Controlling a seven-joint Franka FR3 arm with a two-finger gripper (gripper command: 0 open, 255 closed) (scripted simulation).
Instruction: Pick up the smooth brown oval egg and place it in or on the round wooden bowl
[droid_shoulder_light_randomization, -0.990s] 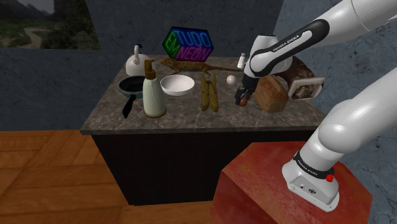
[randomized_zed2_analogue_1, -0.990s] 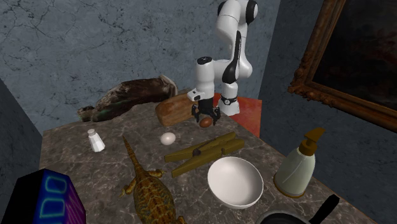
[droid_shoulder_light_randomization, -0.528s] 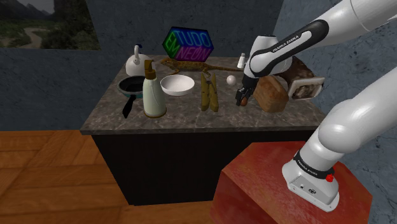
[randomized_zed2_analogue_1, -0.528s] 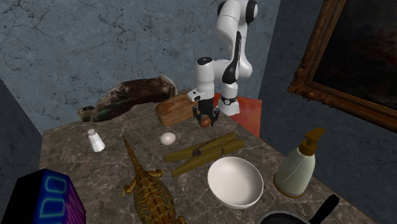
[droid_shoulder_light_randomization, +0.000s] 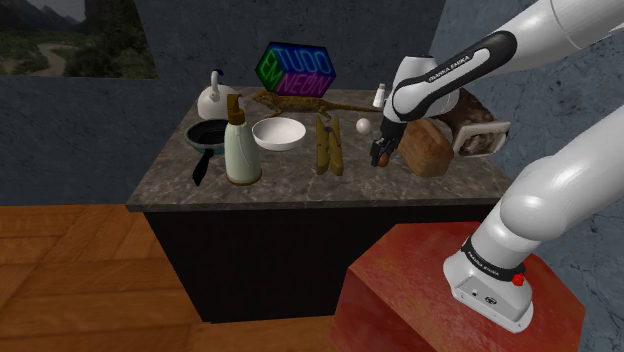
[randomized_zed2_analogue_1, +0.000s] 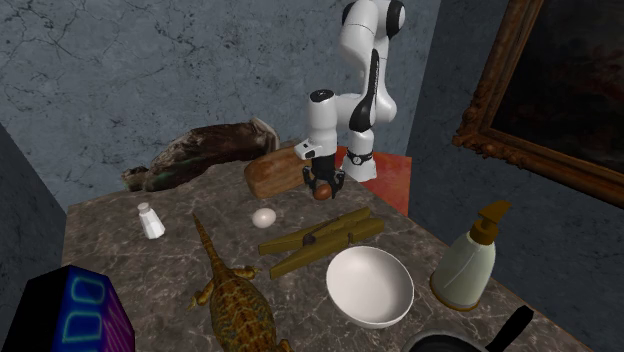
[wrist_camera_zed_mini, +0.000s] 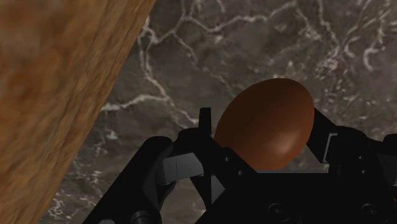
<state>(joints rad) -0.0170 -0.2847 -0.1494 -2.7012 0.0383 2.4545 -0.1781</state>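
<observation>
At the counter (droid_shoulder_light_randomization: 285, 170) edge nearest the stand (droid_shoulder_light_randomization: 430, 290), the gripper (randomized_zed2_analogue_1: 322, 188) jaws clamp the brown egg (wrist_camera_zed_mini: 267, 124). I judge the grasp done; lift and transfer to the white bowl (randomized_zed2_analogue_1: 370, 285) remain.

Eggs: two, a brown egg (wrist_camera_zed_mini: 267, 124) in the gripper (randomized_zed2_analogue_1: 322, 190) and a pale egg (randomized_zed2_analogue_1: 264, 217) near it. One each: bowl (randomized_zed2_analogue_1: 370, 285), pump bottle (randomized_zed2_analogue_1: 466, 262), kettle (droid_shoulder_light_randomization: 214, 98), frying pan (droid_shoulder_light_randomization: 208, 137), lizard figure (randomized_zed2_analogue_1: 235, 300), shaker (randomized_zed2_analogue_1: 150, 220), bread loaf (randomized_zed2_analogue_1: 275, 172), neon sign (droid_shoulder_light_randomization: 297, 70), clothespin (randomized_zed2_analogue_1: 320, 238).
</observation>
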